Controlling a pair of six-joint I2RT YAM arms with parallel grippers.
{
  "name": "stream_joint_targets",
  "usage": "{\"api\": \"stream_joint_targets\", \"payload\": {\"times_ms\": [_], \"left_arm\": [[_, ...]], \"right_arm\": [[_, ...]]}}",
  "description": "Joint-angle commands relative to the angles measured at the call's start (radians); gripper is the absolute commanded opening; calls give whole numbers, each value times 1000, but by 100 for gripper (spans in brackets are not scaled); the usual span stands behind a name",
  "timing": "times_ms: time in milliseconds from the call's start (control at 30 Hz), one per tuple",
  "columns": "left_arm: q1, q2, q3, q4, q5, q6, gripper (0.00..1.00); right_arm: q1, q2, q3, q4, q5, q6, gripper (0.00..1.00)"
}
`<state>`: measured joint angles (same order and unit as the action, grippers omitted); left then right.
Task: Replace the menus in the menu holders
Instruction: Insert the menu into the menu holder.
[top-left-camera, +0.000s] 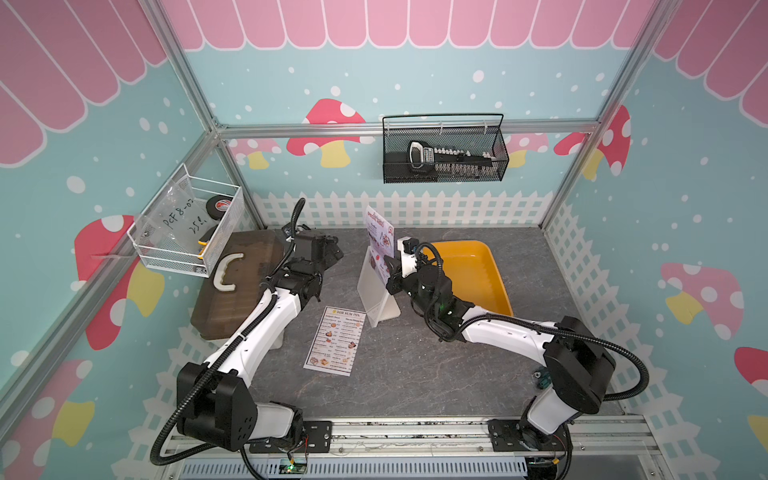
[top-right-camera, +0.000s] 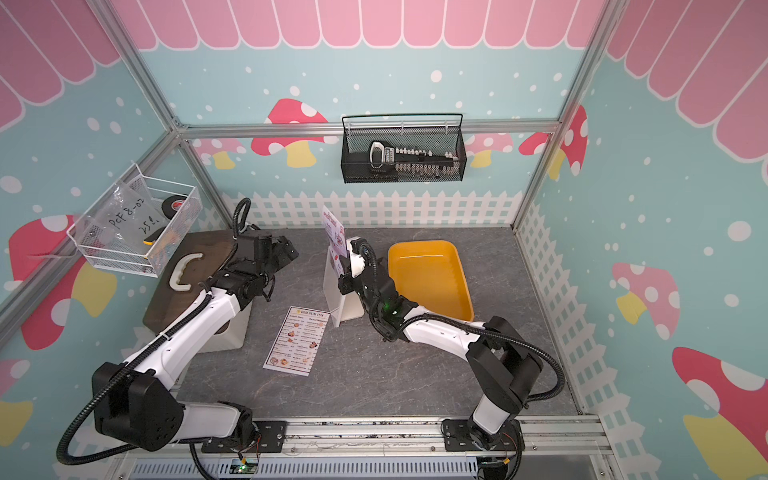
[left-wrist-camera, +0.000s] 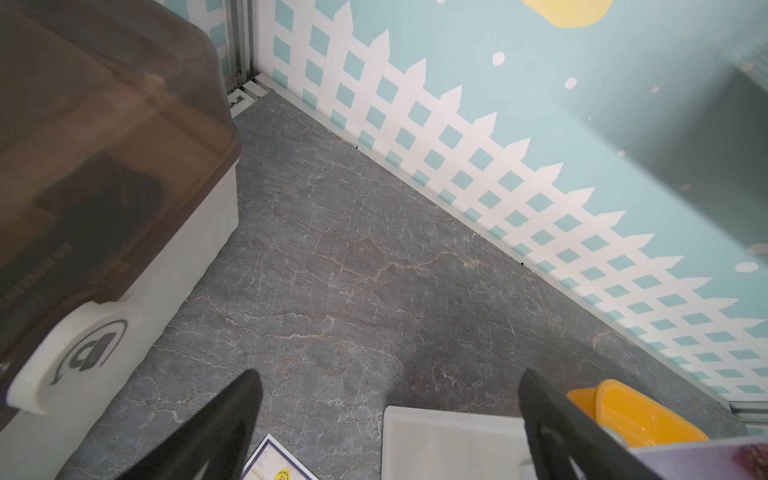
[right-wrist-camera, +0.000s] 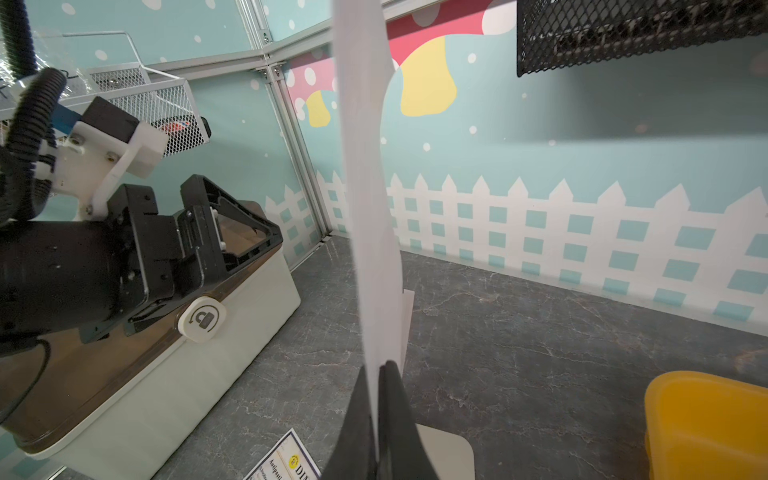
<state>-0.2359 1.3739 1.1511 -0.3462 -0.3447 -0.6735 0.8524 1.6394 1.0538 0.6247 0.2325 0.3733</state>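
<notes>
Just above centre in a top view, the SPECIAL MENU sheet (top-left-camera: 380, 230) is pinched by the tightly closed right fingers (right-wrist-camera: 398, 411), partly inside the menu holder (top-left-camera: 370, 291). It is best kept in plane with the holder, lest it buckle. The left fingers (left-wrist-camera: 232, 419) are held wide, empty.

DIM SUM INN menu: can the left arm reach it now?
Probably yes. The left gripper is open and empty, and the menu lies flat and uncovered on the table beside that arm. Pinching a flat sheet may be hard.
</notes>
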Motion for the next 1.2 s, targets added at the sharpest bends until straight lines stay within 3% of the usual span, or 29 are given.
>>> {"api": "stream_joint_targets", "payload": {"times_ms": [0,1167], "left_arm": [[1,10,26,10,-20,-6,97],[1,15,40,16,-36,5,97]], "right_arm": [[7,-21,9,40,20,-27,5],[28,-1,-54,128,51,61,5]]}}
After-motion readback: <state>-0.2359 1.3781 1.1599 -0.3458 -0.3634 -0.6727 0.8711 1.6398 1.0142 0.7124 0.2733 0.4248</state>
